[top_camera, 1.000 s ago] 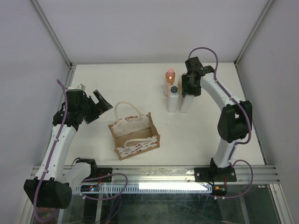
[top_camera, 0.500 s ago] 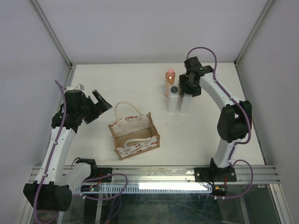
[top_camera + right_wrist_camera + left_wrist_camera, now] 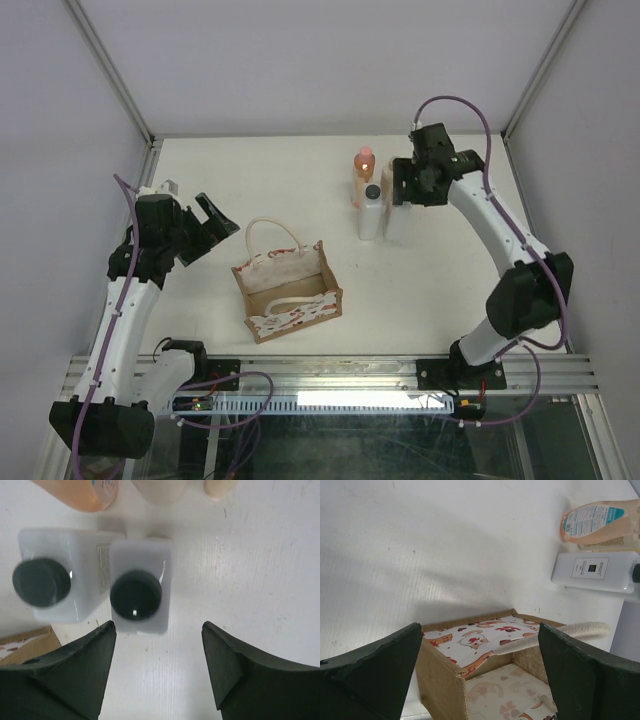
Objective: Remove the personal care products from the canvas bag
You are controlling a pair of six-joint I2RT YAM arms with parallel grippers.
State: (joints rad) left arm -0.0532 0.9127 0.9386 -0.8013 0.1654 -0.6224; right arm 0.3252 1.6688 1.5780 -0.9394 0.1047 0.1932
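Note:
The canvas bag (image 3: 288, 290) stands open at the front left of the table, and the part of its inside that shows in the left wrist view (image 3: 485, 680) holds nothing. Four bottles stand together at the back: the orange one with a pink cap (image 3: 363, 172), two white ones with dark caps (image 3: 371, 212) (image 3: 397, 222), and a beige one (image 3: 160, 489) mostly hidden. My right gripper (image 3: 412, 188) is open and empty above the right white bottle (image 3: 136, 595). My left gripper (image 3: 205, 225) is open and empty, left of the bag.
The table's back wall edge runs just behind the bottles. The bag's back rope handle stands up above its rim. The orange bottle (image 3: 595, 522) and a white bottle (image 3: 600, 571) show beyond the bag in the left wrist view.
My right arm has swung outward to the right and its gripper has shifted slightly right and back above the white bottle, which stays standing. My left arm has barely moved.

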